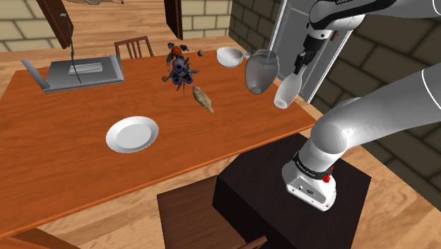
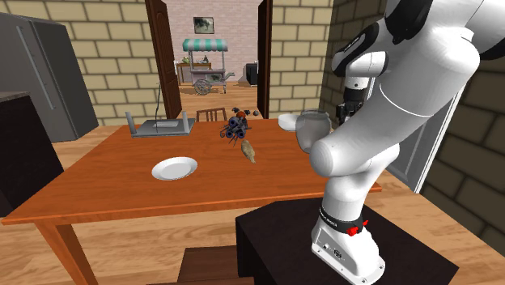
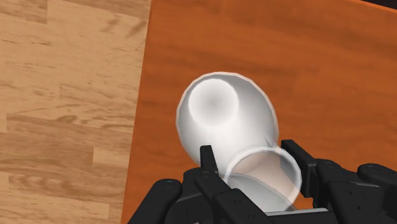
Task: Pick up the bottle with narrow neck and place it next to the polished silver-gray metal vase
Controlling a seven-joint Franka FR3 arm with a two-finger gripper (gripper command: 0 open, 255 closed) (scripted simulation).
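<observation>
**A:** What sits on the orange-brown wooden desk (image 1: 49, 148), starting from the shoulder view's left?

**B:** At the far left is a flat grey tray with raised ends (image 1: 79, 71). Closer to the front edge lies a round white plate (image 1: 132, 134). Toward the middle is a dark blue knobbly cluster topped by an orange ball (image 1: 180, 68), and a small mottled brown lump (image 1: 203, 98) lies just beside it on the near side.

**A:** And further right?

**B:** A white bowl (image 1: 230, 56) sits at the far edge. Next comes the shiny silver-grey round-bellied vase (image 1: 260, 71), upright near the desk's right-hand side.

**A:** Where is the white narrow-necked bottle (image 1: 288, 90)?

**B:** It is just to the right of the vase. It is tilted, with its neck up and its base toward the desk's edge. I cannot tell whether it touches the vase or the desk.

**A:** And the fingers (image 3: 207, 167)?

**B:** The black fingers are clamped on the bottle's neck, one on each side. In the wrist view the rounded body (image 3: 222, 118) hangs beyond them over the desk, close to its edge, with the pale plank floor (image 3: 63, 95) alongside.

**A:** What is furthest right?

**B:** The white arm (image 1: 353, 127) rises from the black box stand (image 1: 268, 187).
</observation>
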